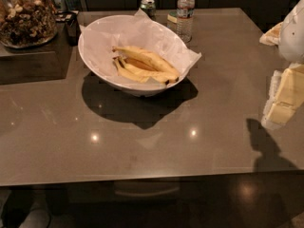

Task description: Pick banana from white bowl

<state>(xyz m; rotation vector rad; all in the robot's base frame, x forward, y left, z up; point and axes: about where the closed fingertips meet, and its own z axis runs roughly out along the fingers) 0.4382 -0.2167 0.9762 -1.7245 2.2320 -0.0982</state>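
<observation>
Several yellow fruits lie in the white bowl [133,90], and the one that matters, the banana [149,58], is the longest and thickest of them. It is speckled brown and gently curved, running from the bowl's middle towards the rim nearest the gripper [281,99]. The gripper hangs at the right edge of the view above the grey-brown table [142,146], well apart from the bowl with bare tabletop between them. The gripper is spread wide open. The step in hand, as I judge it, is the approach: the banana is not yet grasped and the whole reach to the bowl is to be made. To do it well the gripper should come down over the bowl from above rather than from the side, since the high rim and the crinkled white paper [190,56] poking out on the gripper's side would catch a low approach. It should close across the banana's width near mid-length, where it is thickest. The shorter, flatter pieces lie touching it on the side away from the gripper, so a grip near the dark tip may slip or drag a neighbour along. Farther from the gripper than the bowl, a glass jar [26,15] holds mixed nuts. A plastic water bottle [185,13] and a drinks can [148,6] stand just behind the rim, so a straight upward lift looks safest.
</observation>
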